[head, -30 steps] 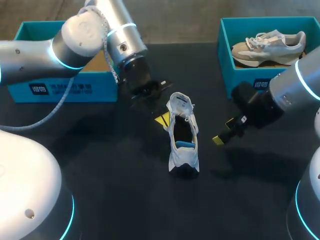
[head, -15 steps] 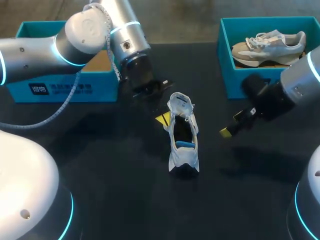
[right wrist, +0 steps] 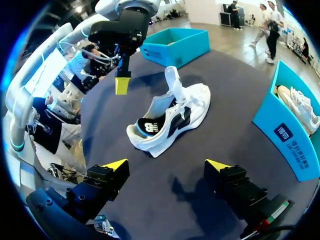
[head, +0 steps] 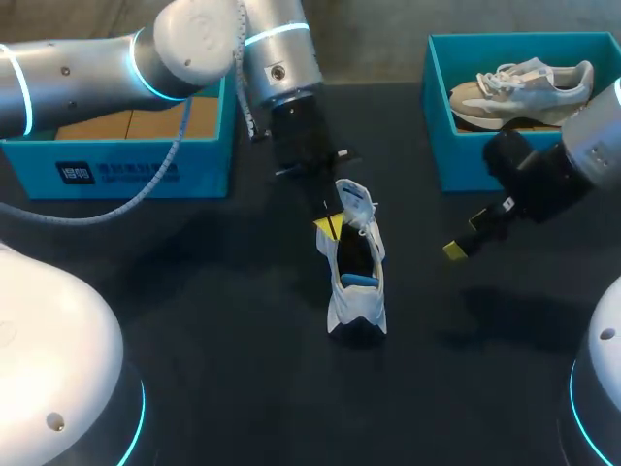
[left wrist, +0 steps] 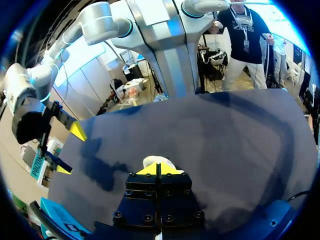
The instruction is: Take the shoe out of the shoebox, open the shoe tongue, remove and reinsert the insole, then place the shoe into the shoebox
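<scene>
Quick status for you: the shoe [head: 354, 260] is out and standing mid-table [head: 213, 320], heel toward 6 o'clock, so step one looks done. The tongue [head: 354, 199] is standing up, so I'd call that opened too. The insole [head: 359, 280] looks seated inside, with a blue patch at the heel end. I can't tell if it's been pulled and put back, so count that step and the boxing as left to do.

Your left gripper [head: 328, 226] hangs just beside the shoe at its 10 o'clock, tips pressed together with nothing in them. Your right gripper [right wrist: 167, 165] is spread wide, well apart at 3 o'clock.

The empty box [head: 136, 173] is at 10 o'clock. The other box [head: 466, 165] at 2 o'clock holds a second shoe [head: 524, 87].
</scene>
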Motion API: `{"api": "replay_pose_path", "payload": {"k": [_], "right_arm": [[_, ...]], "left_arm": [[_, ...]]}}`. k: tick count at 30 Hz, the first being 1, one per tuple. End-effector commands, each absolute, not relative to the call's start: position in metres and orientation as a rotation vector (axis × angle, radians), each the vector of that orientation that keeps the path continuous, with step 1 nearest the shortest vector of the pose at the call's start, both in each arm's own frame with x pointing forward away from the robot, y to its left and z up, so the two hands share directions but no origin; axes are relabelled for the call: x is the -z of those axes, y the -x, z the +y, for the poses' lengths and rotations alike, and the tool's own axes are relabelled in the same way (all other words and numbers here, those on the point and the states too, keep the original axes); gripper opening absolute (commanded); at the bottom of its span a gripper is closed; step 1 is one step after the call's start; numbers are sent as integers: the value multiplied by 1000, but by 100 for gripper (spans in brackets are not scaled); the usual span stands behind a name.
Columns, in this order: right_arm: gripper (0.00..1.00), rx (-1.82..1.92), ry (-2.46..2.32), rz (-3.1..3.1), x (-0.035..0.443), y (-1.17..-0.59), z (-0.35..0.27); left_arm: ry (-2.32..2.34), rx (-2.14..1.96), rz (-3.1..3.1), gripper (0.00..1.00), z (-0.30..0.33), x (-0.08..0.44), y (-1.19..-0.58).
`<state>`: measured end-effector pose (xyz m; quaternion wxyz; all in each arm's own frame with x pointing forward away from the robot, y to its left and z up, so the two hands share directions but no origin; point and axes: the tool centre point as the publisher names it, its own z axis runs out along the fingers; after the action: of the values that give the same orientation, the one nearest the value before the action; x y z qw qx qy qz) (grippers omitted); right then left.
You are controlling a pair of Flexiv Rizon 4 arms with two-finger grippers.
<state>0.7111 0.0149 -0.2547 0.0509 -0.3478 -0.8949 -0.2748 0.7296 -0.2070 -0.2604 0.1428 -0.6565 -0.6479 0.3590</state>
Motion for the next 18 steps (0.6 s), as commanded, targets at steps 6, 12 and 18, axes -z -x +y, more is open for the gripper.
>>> {"api": "replay_pose_path", "payload": {"k": [6, 12, 18], "right_arm": [[100, 716, 1065, -2728, 249, -717, 13], [100, 700, 1108, -2704, 249, -716, 10], [100, 700, 1108, -2704, 249, -716, 10]], "left_arm": [[1959, -825, -1809, 0, -215, 265, -732], [1974, -799, -1821, 0, -217, 266, -738], [1991, -791, -1850, 0, -211, 264, -747]]}}
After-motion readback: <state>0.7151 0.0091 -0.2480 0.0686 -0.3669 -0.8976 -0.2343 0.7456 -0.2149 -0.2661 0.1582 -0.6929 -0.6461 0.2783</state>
